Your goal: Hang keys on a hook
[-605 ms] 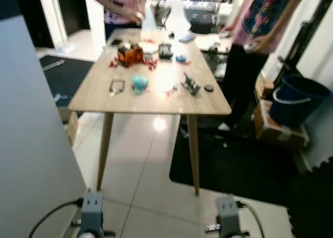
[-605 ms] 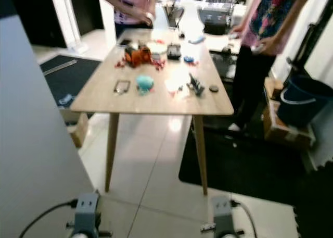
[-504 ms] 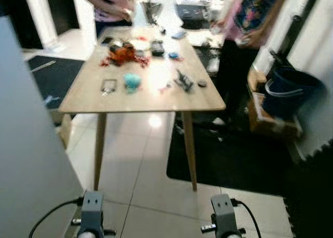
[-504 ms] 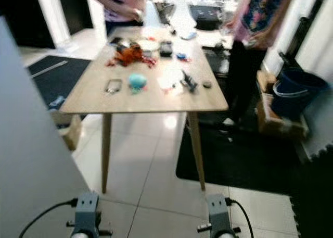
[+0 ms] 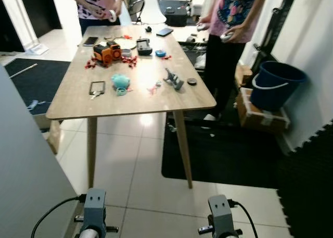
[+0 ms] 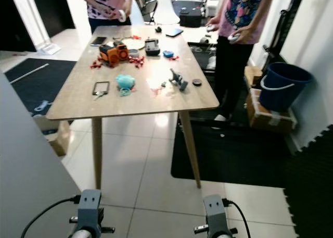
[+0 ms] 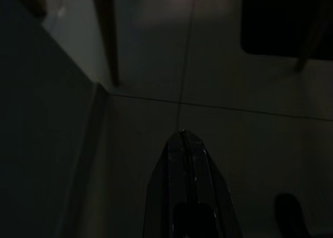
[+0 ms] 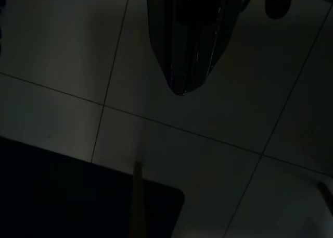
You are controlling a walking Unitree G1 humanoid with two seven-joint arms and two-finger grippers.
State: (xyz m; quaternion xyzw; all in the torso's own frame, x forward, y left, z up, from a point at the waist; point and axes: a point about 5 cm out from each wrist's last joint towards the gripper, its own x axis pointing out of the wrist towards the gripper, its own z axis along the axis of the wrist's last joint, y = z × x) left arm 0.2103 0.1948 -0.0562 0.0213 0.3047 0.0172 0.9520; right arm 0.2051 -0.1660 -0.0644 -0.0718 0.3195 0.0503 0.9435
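Your keys [image 5: 97,90] lie on the counter [image 5: 73,105], beside a teal toy [image 5: 121,82], two people standing at its far end. Your left tool [image 7: 182,139] and right tool [image 8: 181,89] hang closed, empty, over floor tiles.

Keys on the table.
We see the keys [image 5: 97,94] lying flat on the wooden table [image 5: 73,105], just beside a dark frame-like item [image 5: 97,87].
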